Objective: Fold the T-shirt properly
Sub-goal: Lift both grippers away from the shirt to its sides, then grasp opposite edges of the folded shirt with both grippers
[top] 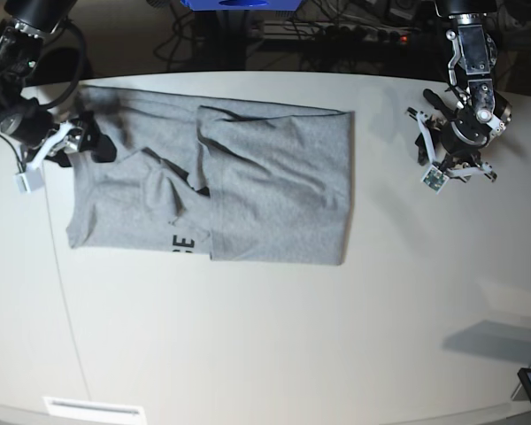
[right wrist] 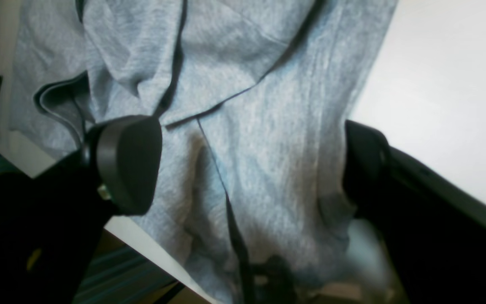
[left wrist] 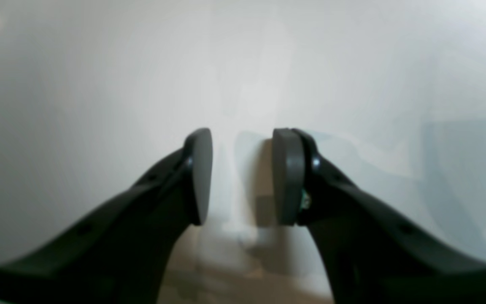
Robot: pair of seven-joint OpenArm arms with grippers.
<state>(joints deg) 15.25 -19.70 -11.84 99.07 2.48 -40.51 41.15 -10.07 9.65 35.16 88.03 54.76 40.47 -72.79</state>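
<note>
the t-shirt [top: 248,195] lay on the white table [top: 274,336], toward the far left part of it in the base view, partly folded. its right half was a fairly flat grey panel with a straight right edge, while the left half was rumpled, with a flap turned over near the middle and a few black letters showing at the lower edge.

the right gripper [top: 81,140] sat at the shirt's far-left upper corner in the base view. in its wrist view the right gripper [right wrist: 251,169] had its jaws spread wide, one dark pad on each side of a bunched strip of grey cloth — the fabric ran between them, but neither pad looked pressed onto it, so it held nothing as far as could be seen.

the left gripper [top: 450,150] stood well apart from the shirt, over bare table at the far right of the base view. its wrist view was blurred, yet the left gripper [left wrist: 243,175] showed a clear gap between its two pads with only pale table behind — partly open and empty.
</note>
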